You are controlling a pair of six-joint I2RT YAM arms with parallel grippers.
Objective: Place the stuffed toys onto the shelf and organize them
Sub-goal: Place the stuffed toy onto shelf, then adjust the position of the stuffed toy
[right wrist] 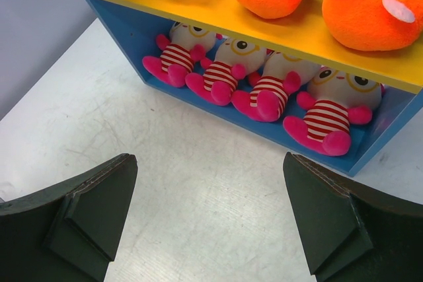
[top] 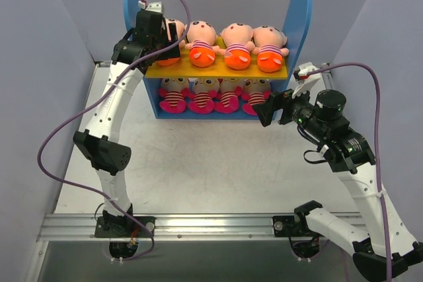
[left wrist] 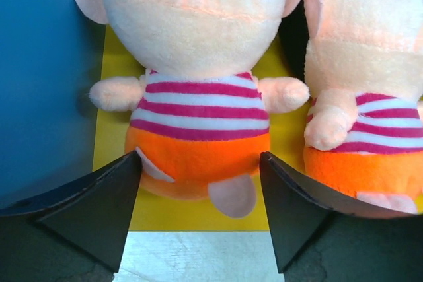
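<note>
The shelf (top: 301, 18) stands at the back of the table, and stuffed toys fill both of its levels. Peach-headed toys with orange bottoms (top: 236, 47) sit in a row on the yellow upper board (top: 218, 71). Magenta striped toys (top: 201, 96) line the blue base below. My left gripper (top: 173, 34) is up at the leftmost top toy (left wrist: 198, 110), open, its fingertips (left wrist: 132, 163) flanking the orange bottom that rests on the board. A second toy (left wrist: 370, 123) sits close on its right. My right gripper (right wrist: 208, 163) hangs open and empty over the table before the shelf's lower right corner (top: 269, 109).
The shelf's blue left panel (left wrist: 39, 84) stands right beside the left gripper. Grey walls close in on both sides. An aluminium rail (top: 211, 224) runs along the near edge, holding both arm bases. Purple cables loop off each arm. Bare table (top: 211, 163) lies in front of the shelf.
</note>
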